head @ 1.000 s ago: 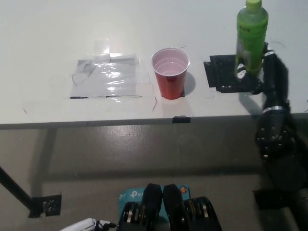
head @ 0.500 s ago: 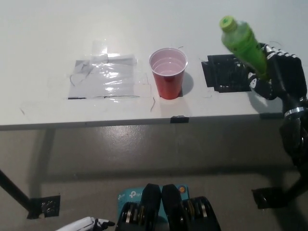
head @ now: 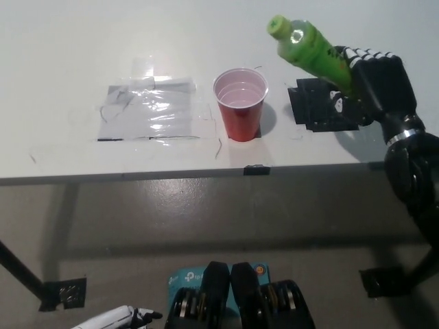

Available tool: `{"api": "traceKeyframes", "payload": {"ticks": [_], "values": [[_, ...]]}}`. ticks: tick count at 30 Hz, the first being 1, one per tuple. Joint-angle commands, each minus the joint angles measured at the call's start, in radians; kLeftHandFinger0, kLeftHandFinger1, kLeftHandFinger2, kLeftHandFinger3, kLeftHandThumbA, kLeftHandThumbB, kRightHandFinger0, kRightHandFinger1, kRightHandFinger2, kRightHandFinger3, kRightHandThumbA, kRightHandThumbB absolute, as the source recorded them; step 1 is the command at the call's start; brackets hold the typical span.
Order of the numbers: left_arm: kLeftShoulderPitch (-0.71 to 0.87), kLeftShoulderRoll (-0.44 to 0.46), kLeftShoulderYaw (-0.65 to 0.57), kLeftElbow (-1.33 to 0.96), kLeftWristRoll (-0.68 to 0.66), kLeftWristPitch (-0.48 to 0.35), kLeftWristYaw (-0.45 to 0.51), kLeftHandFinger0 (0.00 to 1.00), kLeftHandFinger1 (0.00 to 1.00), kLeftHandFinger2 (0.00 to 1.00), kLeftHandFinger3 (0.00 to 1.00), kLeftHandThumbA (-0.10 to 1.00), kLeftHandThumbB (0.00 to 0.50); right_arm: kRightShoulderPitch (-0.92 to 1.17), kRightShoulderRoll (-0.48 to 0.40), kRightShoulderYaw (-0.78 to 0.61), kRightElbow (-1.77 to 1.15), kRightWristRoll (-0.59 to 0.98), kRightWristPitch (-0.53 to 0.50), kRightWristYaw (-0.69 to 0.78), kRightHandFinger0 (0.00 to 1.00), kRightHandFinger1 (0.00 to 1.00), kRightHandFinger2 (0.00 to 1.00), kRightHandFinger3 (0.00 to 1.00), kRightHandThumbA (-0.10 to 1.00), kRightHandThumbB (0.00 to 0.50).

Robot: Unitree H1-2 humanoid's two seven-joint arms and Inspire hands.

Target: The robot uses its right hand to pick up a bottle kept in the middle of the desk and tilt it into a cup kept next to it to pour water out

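Note:
A green bottle (head: 307, 49) with a green cap is held in the air, tilted steeply to the left, its cap pointing up and left toward the cup. My black right hand (head: 369, 81) is shut on the bottle's lower part. The red cup (head: 241, 103) stands upright on the white desk (head: 68, 68), left of and below the bottle's cap; its inside looks pale. My white left hand (head: 120, 319) rests at the bottom left edge of the picture, only partly in view.
A black square mat (head: 321, 106) lies on the desk under the right hand. A sheet of clear plastic taped down (head: 151, 110) sits left of the cup. The desk's front edge (head: 206, 175) runs across the middle; the floor lies below.
The bottle has gone from upright to steeply tilted left, and its cap has moved left toward the cup. The right hand has moved with it.

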Motion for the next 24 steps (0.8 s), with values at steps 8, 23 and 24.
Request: {"api": "traceKeyframes", "payload": {"ticks": [8,23,24], "values": [[-0.022,0.031,0.012,-0.022,-0.003,-0.018,-0.023,1.0,1.0,1.0,1.0,0.75,0.339,-0.11,-0.036,0.02,-0.012,-0.112,-0.049,0.009,0.0,0.0,0.0,0.43,-0.05,0.283],[-0.028,0.036,0.023,-0.036,-0.005,-0.003,-0.029,1.0,1.0,1.0,1.0,0.75,0.34,-0.208,-0.137,0.094,0.023,-0.262,-0.132,-0.015,0.0,0.0,0.01,0.36,-0.05,0.197],[-0.029,0.037,0.023,-0.038,-0.005,0.002,-0.032,1.0,1.0,1.0,1.0,0.75,0.347,-0.217,-0.142,0.1,0.025,-0.267,-0.14,-0.004,0.0,0.0,0.02,0.34,-0.06,0.174]]}}
